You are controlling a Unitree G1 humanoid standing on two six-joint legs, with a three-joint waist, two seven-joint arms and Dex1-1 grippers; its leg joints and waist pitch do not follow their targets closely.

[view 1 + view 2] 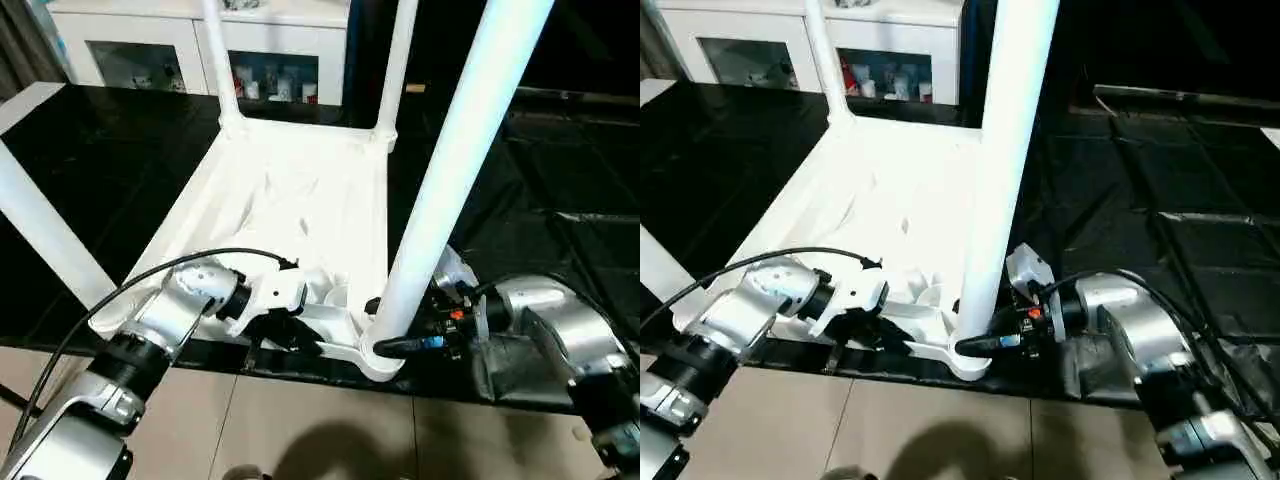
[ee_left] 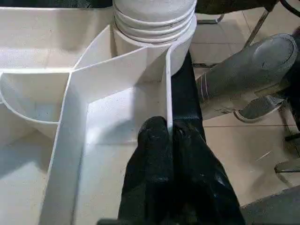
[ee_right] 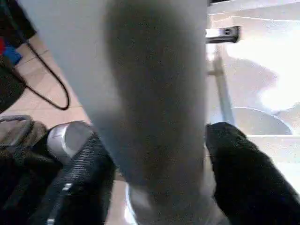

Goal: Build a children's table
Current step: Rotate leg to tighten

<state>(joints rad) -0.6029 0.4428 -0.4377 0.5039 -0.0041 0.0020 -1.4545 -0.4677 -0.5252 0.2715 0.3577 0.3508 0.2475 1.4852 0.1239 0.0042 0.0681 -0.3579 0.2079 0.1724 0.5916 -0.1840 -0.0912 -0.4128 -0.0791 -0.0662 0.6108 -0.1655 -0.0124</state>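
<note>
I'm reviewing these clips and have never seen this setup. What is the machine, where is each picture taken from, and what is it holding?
It is a humanoid robot with two silver arms, each ending in a two-fingered black gripper. Two pictures come from cameras in its head, looking down; the other two from cameras on each wrist.

A white children's table top lies upside down on a black surface, legs pointing up. The left gripper is pinched shut on a thin rib of the underside. The right gripper has a finger on either side of the nearest leg, low down by its corner socket. A white cabinet stands behind.
</note>
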